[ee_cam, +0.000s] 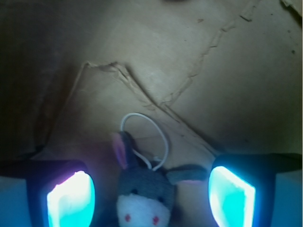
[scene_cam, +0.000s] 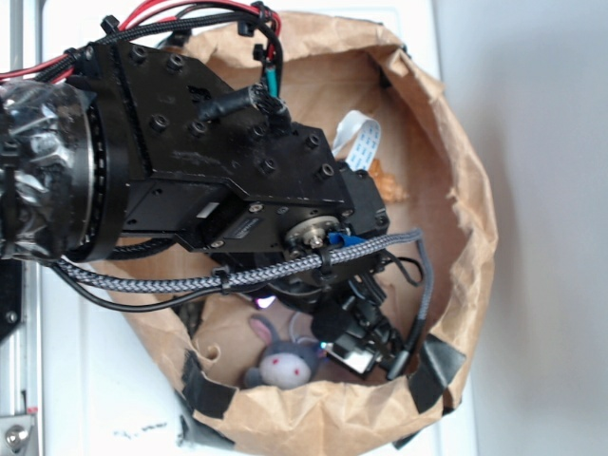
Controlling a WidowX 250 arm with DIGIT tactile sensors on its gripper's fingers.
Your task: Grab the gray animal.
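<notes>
From my remote seat I saw the black arm reaching down into a crumpled brown paper bag (scene_cam: 470,190) with black tape patches on its rim, sitting on a white surface (scene_cam: 532,114). Working left to right in the wrist view: the left glowing cyan finger pad (ee_cam: 71,198) sat at the lower left, the small gray plush animal with pink-lined ears, pale muzzle and red dot eyes (ee_cam: 144,194) lay between the pads, and the right pad (ee_cam: 232,196) stood at the lower right. The claw (ee_cam: 151,198) was spread wide, holding nothing, with clear gaps on both sides of the toy. In the exterior view the toy (scene_cam: 282,359) lay on the bag floor near the near wall, just left of the claw.

What worried me was this. The toy's thin white loop (ee_cam: 147,137) arched beyond its head, and one ear stuck out toward the right pad; I judged a close might pinch only an ear or the loop, and the soft body could slip out on lifting. The toy also sat close to the bag wall, so I judged a finger could snag the creased paper and drag the bag. An orange-brown object (scene_cam: 388,180) lay at the far right, well apart and no threat.
</notes>
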